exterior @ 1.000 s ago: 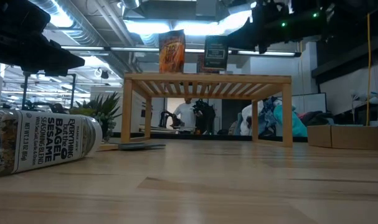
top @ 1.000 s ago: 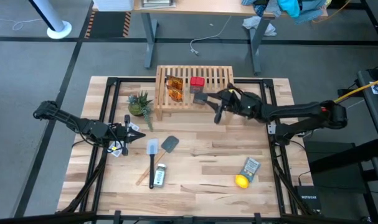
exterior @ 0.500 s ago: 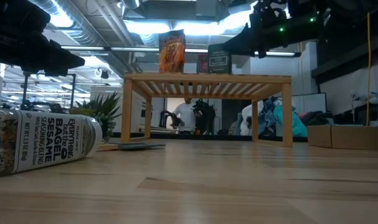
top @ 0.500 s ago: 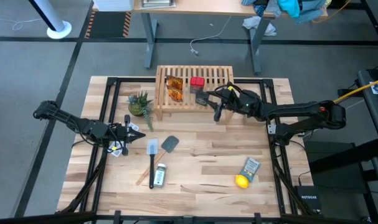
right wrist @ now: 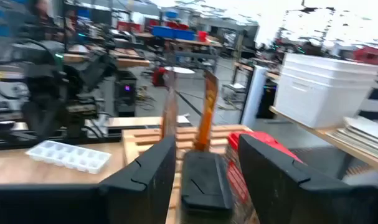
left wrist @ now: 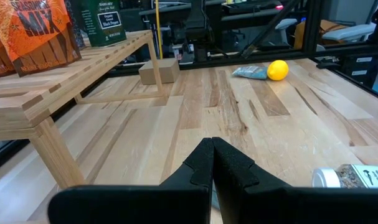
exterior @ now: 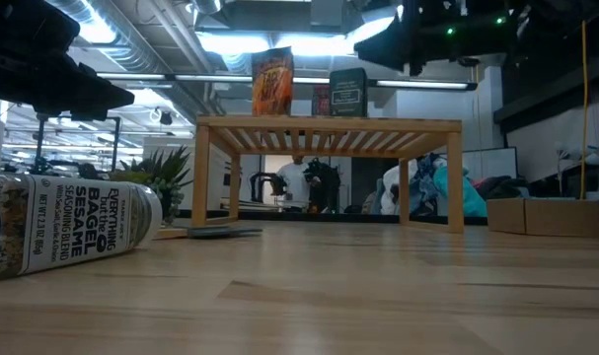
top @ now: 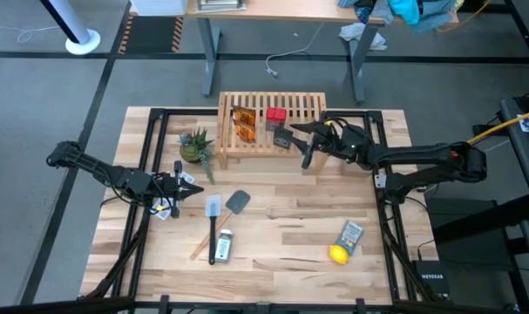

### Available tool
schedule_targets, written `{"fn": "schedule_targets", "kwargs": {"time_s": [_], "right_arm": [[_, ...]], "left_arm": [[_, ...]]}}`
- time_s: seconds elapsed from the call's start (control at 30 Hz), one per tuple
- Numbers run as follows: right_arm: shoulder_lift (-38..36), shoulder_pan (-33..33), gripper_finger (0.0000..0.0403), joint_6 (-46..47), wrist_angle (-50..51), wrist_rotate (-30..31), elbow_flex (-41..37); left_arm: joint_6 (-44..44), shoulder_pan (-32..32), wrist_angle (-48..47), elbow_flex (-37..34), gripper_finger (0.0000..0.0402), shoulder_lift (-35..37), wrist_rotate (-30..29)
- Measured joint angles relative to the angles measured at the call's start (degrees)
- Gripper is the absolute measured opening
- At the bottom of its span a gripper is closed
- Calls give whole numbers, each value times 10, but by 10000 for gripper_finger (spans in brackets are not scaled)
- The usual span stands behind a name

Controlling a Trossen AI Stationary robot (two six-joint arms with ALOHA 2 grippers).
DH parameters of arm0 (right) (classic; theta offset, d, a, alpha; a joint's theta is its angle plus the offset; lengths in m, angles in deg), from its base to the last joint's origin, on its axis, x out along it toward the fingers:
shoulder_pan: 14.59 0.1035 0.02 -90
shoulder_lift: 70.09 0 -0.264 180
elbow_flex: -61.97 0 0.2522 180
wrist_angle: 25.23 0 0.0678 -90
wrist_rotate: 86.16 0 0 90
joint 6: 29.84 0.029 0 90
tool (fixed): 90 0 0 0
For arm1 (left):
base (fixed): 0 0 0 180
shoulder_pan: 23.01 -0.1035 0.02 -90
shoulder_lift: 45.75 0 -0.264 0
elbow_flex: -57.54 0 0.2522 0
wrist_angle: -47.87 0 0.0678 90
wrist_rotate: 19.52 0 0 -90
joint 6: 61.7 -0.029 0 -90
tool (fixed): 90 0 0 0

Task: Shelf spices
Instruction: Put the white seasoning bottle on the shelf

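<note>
Black box upright on shelf, right tool open beside it

The clear bottle is cut off at the left wrist view's edge. In the low view the red box is mostly hidden behind the black box, and the right wrist view is blurred

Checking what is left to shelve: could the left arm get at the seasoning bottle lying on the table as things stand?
Probably yes. The bottle lies on open tabletop near the shut left gripper. Only the spatulas lie beside it, close enough to crowd a grasp.
</note>
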Motion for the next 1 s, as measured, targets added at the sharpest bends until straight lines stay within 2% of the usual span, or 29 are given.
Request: {"fn": "schedule_targets", "kwargs": {"time_s": [0.2,0.27,0.5,0.57,0.7,0.83,1.0], "right_arm": [[-44,5,179,15,5,-90,0],[-59,23,179,17,13,-98,0],[-74,160,178,1,86,-84,0],[-64,215,178,-2,102,-60,0],[-18,319,178,-2,102,47,0],[51,374,178,-13,52,125,0],[155,369,178,-8,-61,112,0]], "left_arm": [[0,0,0,0,0,0,0],[0,0,0,0,0,0,0],[0,0,0,0,0,0,0],[0,0,0,0,0,0,0],[0,0,0,0,0,0,0],[0,0,0,0,0,0,0],[0,0,0,0,0,0,0]]}}
